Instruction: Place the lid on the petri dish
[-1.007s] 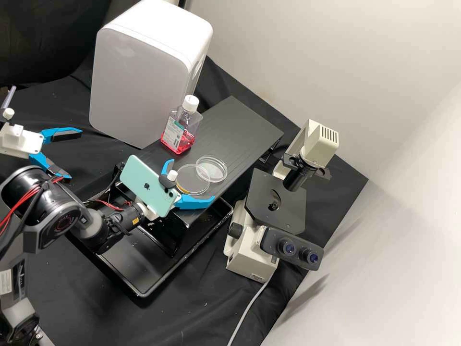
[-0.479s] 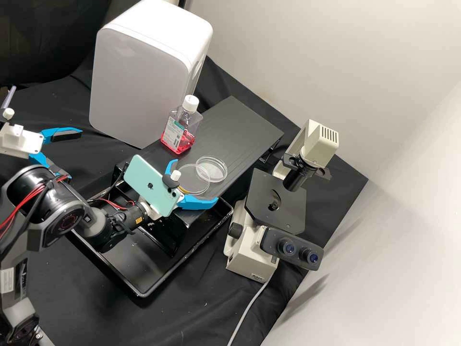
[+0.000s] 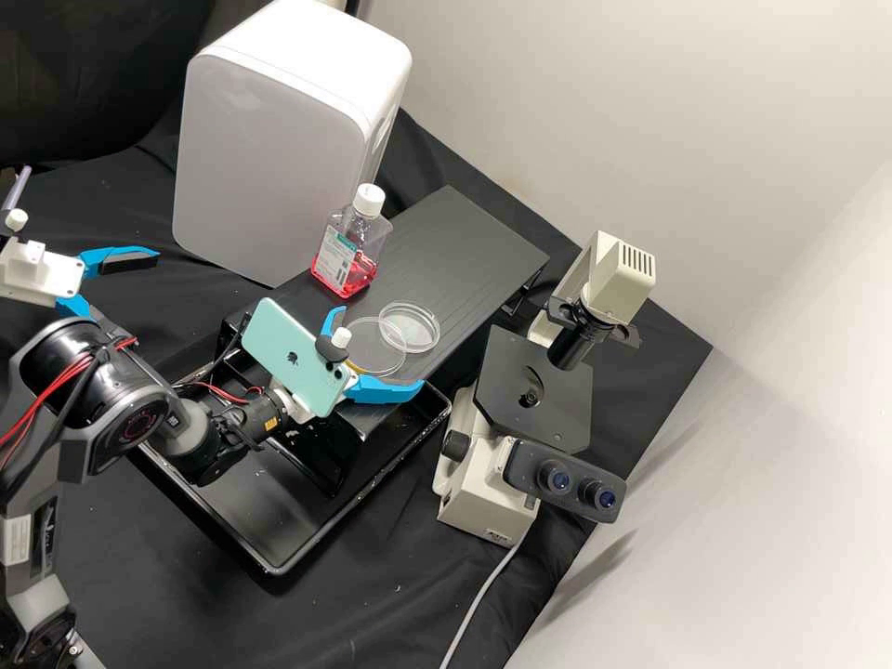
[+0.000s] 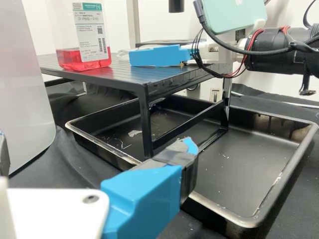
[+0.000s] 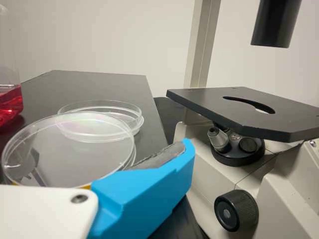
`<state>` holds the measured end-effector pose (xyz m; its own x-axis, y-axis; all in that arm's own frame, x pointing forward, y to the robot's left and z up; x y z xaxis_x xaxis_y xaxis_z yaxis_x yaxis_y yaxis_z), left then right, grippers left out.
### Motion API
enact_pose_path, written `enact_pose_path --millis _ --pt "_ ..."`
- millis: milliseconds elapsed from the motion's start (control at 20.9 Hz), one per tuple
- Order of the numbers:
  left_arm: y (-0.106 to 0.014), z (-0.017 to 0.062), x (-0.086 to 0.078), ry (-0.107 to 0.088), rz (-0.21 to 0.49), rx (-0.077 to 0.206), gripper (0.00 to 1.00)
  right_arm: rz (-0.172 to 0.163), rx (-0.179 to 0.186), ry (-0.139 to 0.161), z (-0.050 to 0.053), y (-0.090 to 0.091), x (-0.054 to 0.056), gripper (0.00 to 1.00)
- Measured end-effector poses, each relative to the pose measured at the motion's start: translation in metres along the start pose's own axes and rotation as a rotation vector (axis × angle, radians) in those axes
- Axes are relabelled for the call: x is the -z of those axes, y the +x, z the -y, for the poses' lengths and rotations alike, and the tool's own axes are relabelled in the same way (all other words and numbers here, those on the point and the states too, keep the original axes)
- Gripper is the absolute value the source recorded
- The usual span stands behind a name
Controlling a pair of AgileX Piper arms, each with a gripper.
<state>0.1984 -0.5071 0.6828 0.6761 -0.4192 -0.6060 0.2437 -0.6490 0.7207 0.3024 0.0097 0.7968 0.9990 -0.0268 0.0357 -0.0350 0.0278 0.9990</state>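
I am working over a laboratory bench, a cell-culture sort of lab by the look of it. I am seeing a microscope (image 3: 534,437) standing on the black cloth (image 3: 390,595), its objectives sitting under the stage and a lamp housing riding on top. A reagent bottle (image 3: 348,243) holding red liquid is standing on a black raised platform (image 3: 465,246), near a clear petri dish (image 3: 410,324) and its lid (image 3: 372,346). A black tray (image 3: 260,520) is lying beneath the platform, and a white box-shaped appliance (image 3: 279,130) is standing behind.

Your lid (image 5: 70,152) and petri dish (image 5: 107,113) look like clear, glossy plastic. The black shelf (image 3: 446,242) under them is matt and ribbed.
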Motion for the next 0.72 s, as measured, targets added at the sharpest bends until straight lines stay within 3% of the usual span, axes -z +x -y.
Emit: enact_pose_path --millis 719 --pt "0.0 0.0 0.0 0.0 0.0 0.0 1.0 -0.007 0.006 0.0 0.0017 -0.0006 0.002 0.0"
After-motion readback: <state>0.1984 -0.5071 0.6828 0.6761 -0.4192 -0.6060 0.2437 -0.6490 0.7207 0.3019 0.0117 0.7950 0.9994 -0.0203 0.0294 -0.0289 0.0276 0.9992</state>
